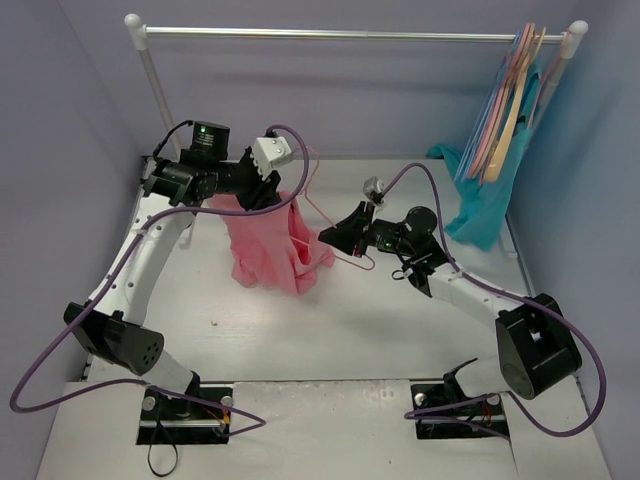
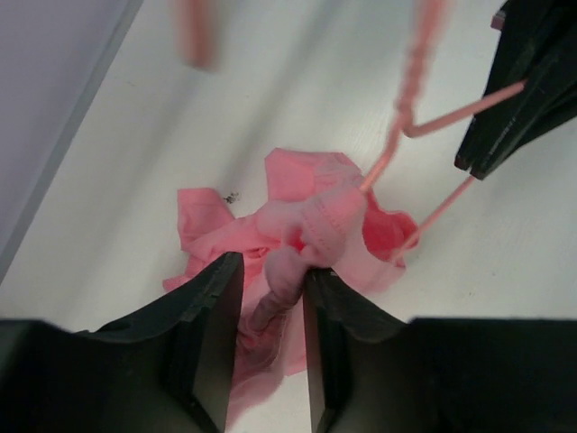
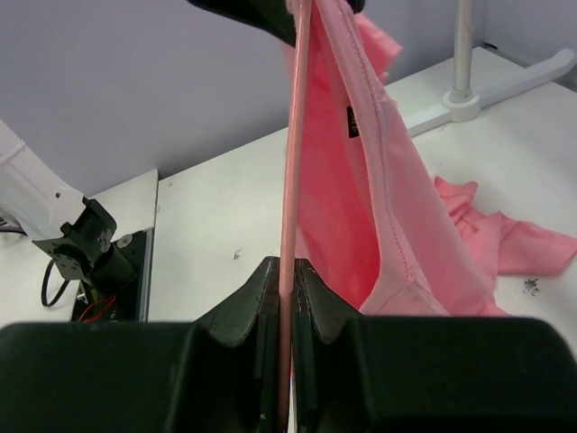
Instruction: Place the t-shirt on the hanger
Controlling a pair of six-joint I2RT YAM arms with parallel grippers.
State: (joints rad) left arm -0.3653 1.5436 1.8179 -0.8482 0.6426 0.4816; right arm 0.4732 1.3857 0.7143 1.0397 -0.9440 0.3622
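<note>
My left gripper (image 1: 268, 192) is raised and shut on a bunched fold of the salmon-pink t-shirt (image 1: 270, 250), which hangs from it down to the table. In the left wrist view the fold (image 2: 315, 221) sits between the jaws (image 2: 273, 266). My right gripper (image 1: 332, 236) is shut on the thin pink wire hanger (image 1: 316, 211) just right of the shirt. In the right wrist view the wire (image 3: 293, 135) runs up from the closed jaws (image 3: 281, 263), and the shirt (image 3: 379, 180) drapes beside it. The wire (image 2: 410, 90) also shows in the left wrist view.
A clothes rack (image 1: 350, 35) spans the back, its base post showing in the right wrist view (image 3: 464, 90). Several thicker hangers (image 1: 510, 100) and a teal garment (image 1: 485, 200) hang at its right end. Purple cables loop from both arms.
</note>
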